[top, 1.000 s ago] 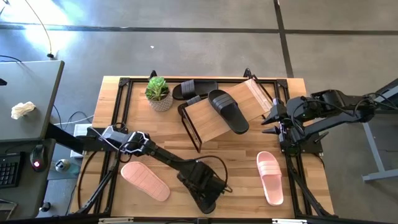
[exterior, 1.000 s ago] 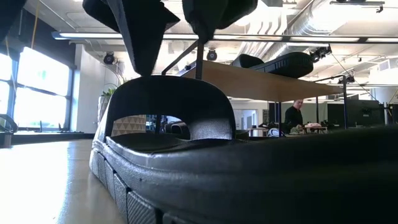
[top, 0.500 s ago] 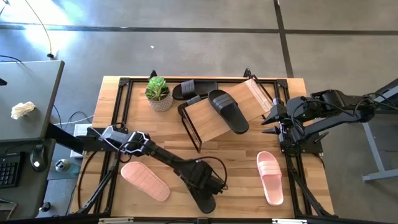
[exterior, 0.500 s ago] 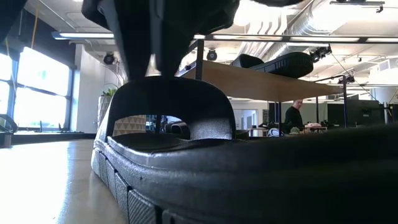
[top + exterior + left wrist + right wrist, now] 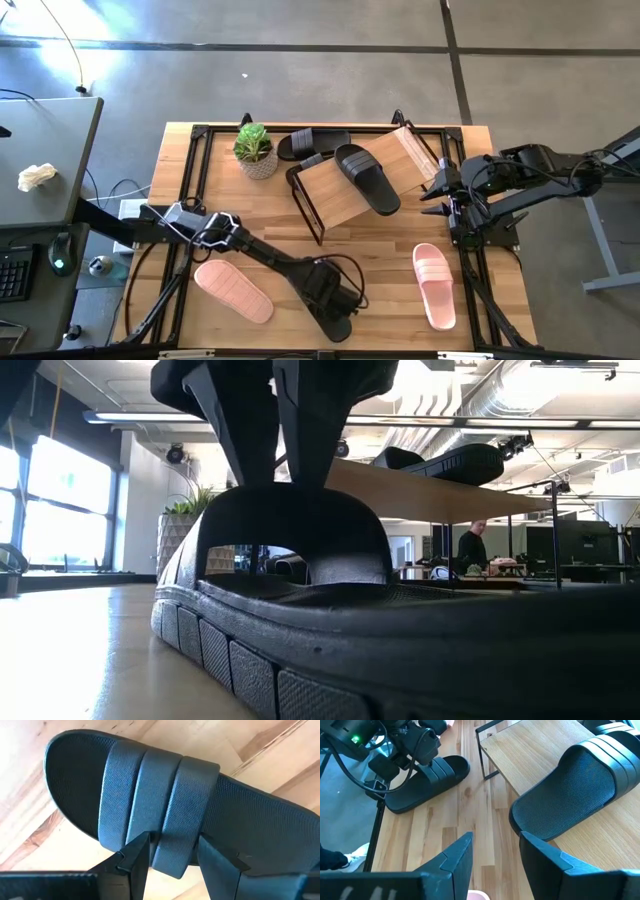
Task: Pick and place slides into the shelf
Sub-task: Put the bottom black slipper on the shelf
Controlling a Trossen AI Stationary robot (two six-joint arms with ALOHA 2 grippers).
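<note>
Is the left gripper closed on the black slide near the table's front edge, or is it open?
Open: in the left wrist view the left gripper's fingers stand apart at the strap of the black slide.

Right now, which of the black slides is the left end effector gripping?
None yet: the left end effector is still open at the ribbed strap of the black slide at the table's near edge. Another black slide lies on the shelf board; a third lies beside the potted plant.

Bare table (image 5: 375,250) lies between the shelf (image 5: 345,190) and the pink slide (image 5: 434,285); the plant (image 5: 255,150) crowds the far-left corner.
</note>
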